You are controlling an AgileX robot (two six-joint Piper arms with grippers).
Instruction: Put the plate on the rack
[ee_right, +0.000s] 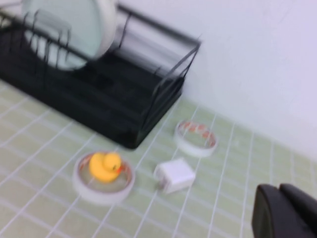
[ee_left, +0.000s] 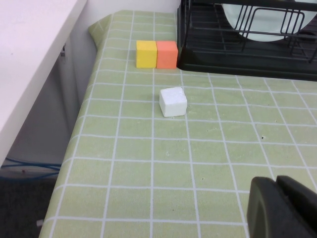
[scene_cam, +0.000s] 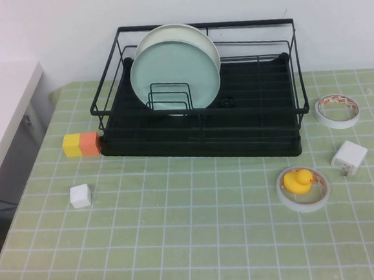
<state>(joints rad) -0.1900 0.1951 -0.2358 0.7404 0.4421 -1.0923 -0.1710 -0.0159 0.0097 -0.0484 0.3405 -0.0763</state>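
The pale mint-green plate [scene_cam: 175,73] stands upright in the black wire rack [scene_cam: 203,139], leaning against a cream-white plate [scene_cam: 195,32] behind it. Its lower edge shows in the left wrist view [ee_left: 257,27], and it shows blurred in the right wrist view [ee_right: 67,29]. Neither arm shows in the high view. My left gripper [ee_left: 277,201] is shut and empty over the mat at the near left. My right gripper [ee_right: 280,206] is shut and empty over the mat at the right, away from the rack [ee_right: 99,84].
A yellow block [scene_cam: 72,145] and an orange block [scene_cam: 89,143] sit at the rack's left front corner. A white cube [scene_cam: 80,196] lies near left. A tape roll [scene_cam: 337,110], a white charger [scene_cam: 349,158] and a yellow duck [scene_cam: 298,181] inside a tape ring lie at the right.
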